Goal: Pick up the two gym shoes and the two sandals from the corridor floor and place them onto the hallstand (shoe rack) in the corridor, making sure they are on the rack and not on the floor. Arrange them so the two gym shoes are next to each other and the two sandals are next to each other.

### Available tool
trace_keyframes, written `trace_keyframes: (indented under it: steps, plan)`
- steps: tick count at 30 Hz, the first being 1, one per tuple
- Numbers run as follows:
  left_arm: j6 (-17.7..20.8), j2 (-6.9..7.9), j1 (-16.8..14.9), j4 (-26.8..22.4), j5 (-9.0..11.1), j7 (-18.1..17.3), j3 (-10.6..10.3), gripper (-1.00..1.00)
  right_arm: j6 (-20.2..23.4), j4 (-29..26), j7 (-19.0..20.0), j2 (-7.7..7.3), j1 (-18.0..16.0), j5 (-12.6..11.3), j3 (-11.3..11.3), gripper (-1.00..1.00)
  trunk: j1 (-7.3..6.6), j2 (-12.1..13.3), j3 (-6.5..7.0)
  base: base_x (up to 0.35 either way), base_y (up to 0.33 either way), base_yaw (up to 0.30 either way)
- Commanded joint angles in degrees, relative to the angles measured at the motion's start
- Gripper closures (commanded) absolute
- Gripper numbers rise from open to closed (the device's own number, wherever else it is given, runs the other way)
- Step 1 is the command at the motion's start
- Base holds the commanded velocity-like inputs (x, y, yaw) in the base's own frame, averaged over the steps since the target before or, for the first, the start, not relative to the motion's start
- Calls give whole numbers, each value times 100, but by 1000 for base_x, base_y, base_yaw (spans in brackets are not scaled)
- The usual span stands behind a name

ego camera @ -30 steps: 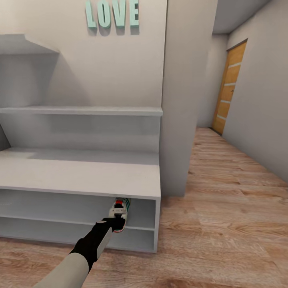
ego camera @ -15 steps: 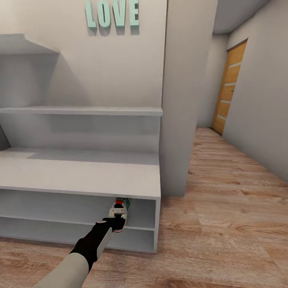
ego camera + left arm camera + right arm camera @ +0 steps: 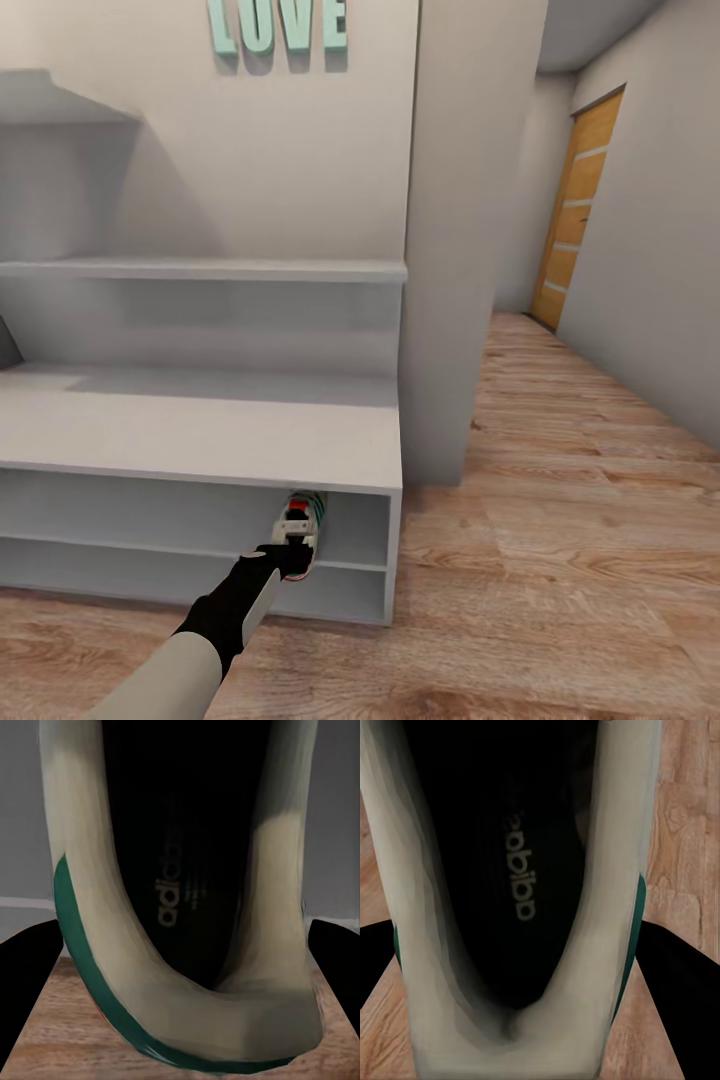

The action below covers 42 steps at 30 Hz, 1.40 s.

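Note:
A cream gym shoe point(image 3: 300, 520) with green stripes and a red patch sits at the front edge of the hallstand's point(image 3: 200, 430) upper open shelf, near its right end. My left gripper point(image 3: 288, 560) is shut on its heel. Up close, the shoe's collar point(image 3: 180, 1012) lies between the black fingers point(image 3: 26, 982). The second gym shoe point(image 3: 607, 870) is in my right gripper point(image 3: 525, 967), which is shut on it above the corridor floor point(image 3: 690, 832). The sandals are out of view.
The wood-plank floor point(image 3: 560, 520) runs to the right of the rack toward an orange door point(image 3: 575, 220). A grey wall pillar point(image 3: 450, 300) stands against the rack's right end. Stepped shelves point(image 3: 200, 270) rise above the bench top.
The head camera has shifted slightly, so the wall and shelves sit a little higher in the picture. The left arm and its shoe have stayed in place.

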Motion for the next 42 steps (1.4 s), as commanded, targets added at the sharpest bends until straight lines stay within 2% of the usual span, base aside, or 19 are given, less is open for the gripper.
trace_keyframes:
  steps: [1, 9, 14, 29, 42]
  plan:
    - [29, 5, -2, -12, 54, 47, -35, 100, 16, -8, -38, -2, -5, -43, 1, 100, 1, -5, -29, 0, 0, 0]
    - [29, 5, -2, -12, 54, 47, -35, 100, 16, -8, -38, -2, -6, -43, 1, 100, 1, -5, -29, 0, 0, 0]
    - [29, 5, -2, -12, 54, 47, -35, 100, 16, -8, -38, -2, -5, -43, 1, 100, 14, -11, -140, 0, 0, 0]
    - [29, 5, -2, -12, 54, 47, -35, 100, 16, -8, -38, -2, -3, -43, 1, 100, 14, -11, -140, 7, 0, 0]
    - [29, 5, -2, -12, 54, 47, -41, 100, 16, -8, -38, -2, -5, -43, 1, 100, 14, -11, -140, 276, 0, 0]
